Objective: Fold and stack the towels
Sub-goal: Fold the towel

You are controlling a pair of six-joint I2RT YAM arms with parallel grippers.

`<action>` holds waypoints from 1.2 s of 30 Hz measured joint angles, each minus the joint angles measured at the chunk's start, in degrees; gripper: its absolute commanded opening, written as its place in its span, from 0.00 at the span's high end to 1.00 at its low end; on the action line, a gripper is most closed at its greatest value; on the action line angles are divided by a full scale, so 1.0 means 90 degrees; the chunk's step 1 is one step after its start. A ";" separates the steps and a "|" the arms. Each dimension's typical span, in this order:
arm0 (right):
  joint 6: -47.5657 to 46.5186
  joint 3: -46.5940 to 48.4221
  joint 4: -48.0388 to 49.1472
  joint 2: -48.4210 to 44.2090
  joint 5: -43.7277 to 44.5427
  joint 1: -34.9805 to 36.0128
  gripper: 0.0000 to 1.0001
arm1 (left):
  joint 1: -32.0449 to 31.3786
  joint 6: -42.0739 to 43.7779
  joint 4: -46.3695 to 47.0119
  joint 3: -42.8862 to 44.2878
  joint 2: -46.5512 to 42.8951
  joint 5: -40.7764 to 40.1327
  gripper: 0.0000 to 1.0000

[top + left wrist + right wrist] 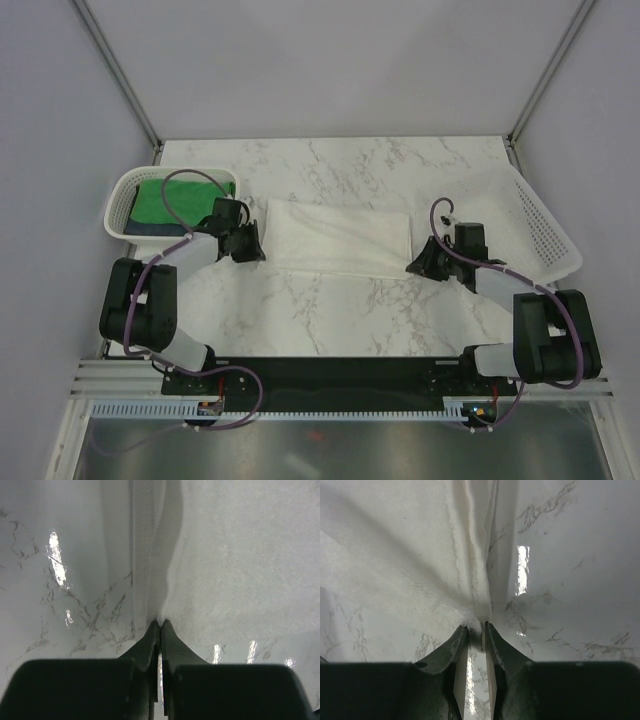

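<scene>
Top external view: the white towel (pixel 340 235) lies spread between your two grippers on the marble table (pixel 330 315), its near corners drawn toward each tool. Your left gripper (pixel 252 245) has its jaws pressed together on the towel's hem, which rises straight out of the tips in the left wrist view. Your right gripper (pixel 418 266) stands narrow, a ridge of the same towel caught between its tips. Behind and outboard of your left gripper, the green towel (pixel 185 200) sits over the navy towel (pixel 150 228) in a white basket (pixel 118 205). A second basket (pixel 545 235) leans outboard of your right gripper. Expect the terry to handle as soft, limp and light. Judging by the tented folds, it will sag between the two pinches and drag on the stone. Take hold at the hemmed corners, where the cloth looks thickest, and keep both pinches level so the edge does not slip out.
</scene>
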 measured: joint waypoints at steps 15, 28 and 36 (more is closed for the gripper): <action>-0.0085 0.0646 -0.1052 -0.0255 0.0622 0.0032 0.51 | 0.0032 -0.0083 -0.1003 0.0437 -0.0423 -0.1044 0.53; 0.0168 0.2329 -0.1035 0.0835 0.1151 0.0206 0.64 | 0.0012 -0.0325 -0.0245 0.0593 -0.0542 0.0542 0.54; 0.0199 0.2812 -0.0899 0.1948 0.1326 0.0427 0.65 | 0.0012 -0.0510 0.0015 0.0095 0.0158 0.0583 0.55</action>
